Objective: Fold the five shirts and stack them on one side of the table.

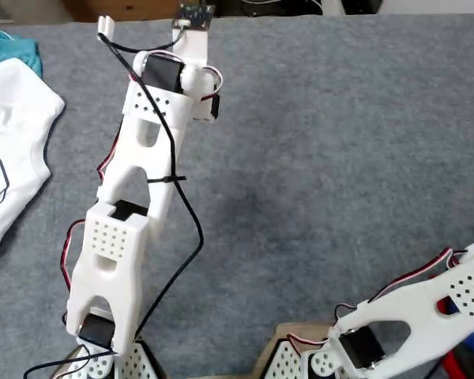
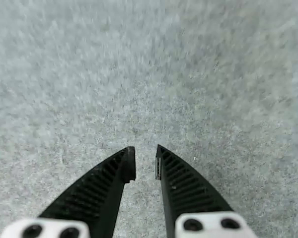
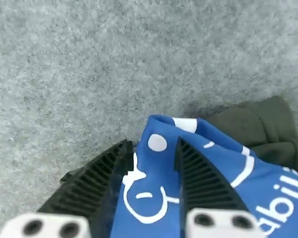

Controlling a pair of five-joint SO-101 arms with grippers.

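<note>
The right claw (image 3: 153, 148), partly open, straddles a bunched edge of the blue shirt (image 3: 223, 168), which lies right under it beside a dark green shirt (image 3: 258, 124), so this arm is nearer, while the left claw (image 2: 145, 161), slightly open and empty, hangs over bare surface (image 2: 139, 74).

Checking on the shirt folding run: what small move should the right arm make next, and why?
Probably close the right gripper and lift: its fingers straddle a raised fold of the blue shirt, jaws apart, beside a dark green shirt.
</note>
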